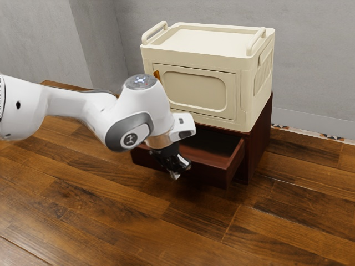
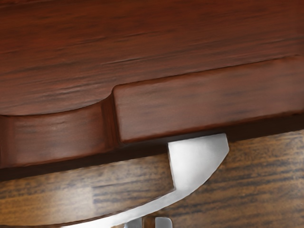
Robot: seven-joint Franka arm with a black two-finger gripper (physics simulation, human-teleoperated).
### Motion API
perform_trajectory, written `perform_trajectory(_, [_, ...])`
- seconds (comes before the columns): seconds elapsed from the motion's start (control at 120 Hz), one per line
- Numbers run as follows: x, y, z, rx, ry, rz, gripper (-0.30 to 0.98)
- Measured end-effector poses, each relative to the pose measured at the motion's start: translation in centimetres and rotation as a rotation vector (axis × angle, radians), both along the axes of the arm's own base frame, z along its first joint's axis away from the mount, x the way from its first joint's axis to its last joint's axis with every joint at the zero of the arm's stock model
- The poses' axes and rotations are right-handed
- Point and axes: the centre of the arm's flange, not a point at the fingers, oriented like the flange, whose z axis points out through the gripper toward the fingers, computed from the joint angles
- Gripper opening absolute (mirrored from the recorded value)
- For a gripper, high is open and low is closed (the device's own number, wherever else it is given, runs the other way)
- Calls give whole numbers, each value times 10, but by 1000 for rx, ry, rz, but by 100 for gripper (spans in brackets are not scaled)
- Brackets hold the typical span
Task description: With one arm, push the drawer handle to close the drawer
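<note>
Exterior view: the dark red-brown wooden drawer [image 1: 213,176] stands pulled out of its matching wooden cabinet [image 1: 259,147], below a cream plastic storage box [image 1: 258,83] with raised rails on its top and a closed front door [image 1: 194,91]. The black two-finger gripper [image 1: 176,162] points downward at the drawer's front. How far apart the fingers stand, or whether they hold anything, I cannot tell. In the wrist view, the curved silver metal handle [image 2: 199,156] bows outward from the drawer's front, above the brown wood-plank floor [image 2: 266,175]; beside it, the drawer's top edge has a scooped dip.
</note>
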Motion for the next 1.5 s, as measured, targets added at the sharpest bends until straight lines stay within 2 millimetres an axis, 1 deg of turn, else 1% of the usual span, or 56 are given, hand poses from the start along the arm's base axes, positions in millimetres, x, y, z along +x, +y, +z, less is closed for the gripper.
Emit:
perform_trajectory(0.067, [4,-6,5,1,-7,-6,-10])
perform_trajectory(0.167, [9,-8,10,4,-9,0,-10])
perform_trajectory(0.333, [24,-1,14,12,-2,26,-10])
perform_trajectory(0.533, [40,0,8,20,7,30,-10])
perform_trajectory(0.667, [52,9,3,32,8,46,-10])
perform_trajectory(0.792, [60,10,9,34,-10,48,-10])
perform_trajectory(0.925, [67,11,11,38,-21,48,-10])
perform_trajectory(1.017, [74,15,10,41,-28,56,-10])
perform_trajectory(1.117, [80,18,14,43,-41,61,-9])
perform_trajectory(1.217, [88,24,7,44,-38,71,-10])
perform_trajectory(1.325, [95,26,4,49,-45,68,-10])
perform_trajectory(1.408, [101,29,5,56,-54,71,-10])
perform_trajectory(1.5, [106,26,6,56,-67,64,-10])
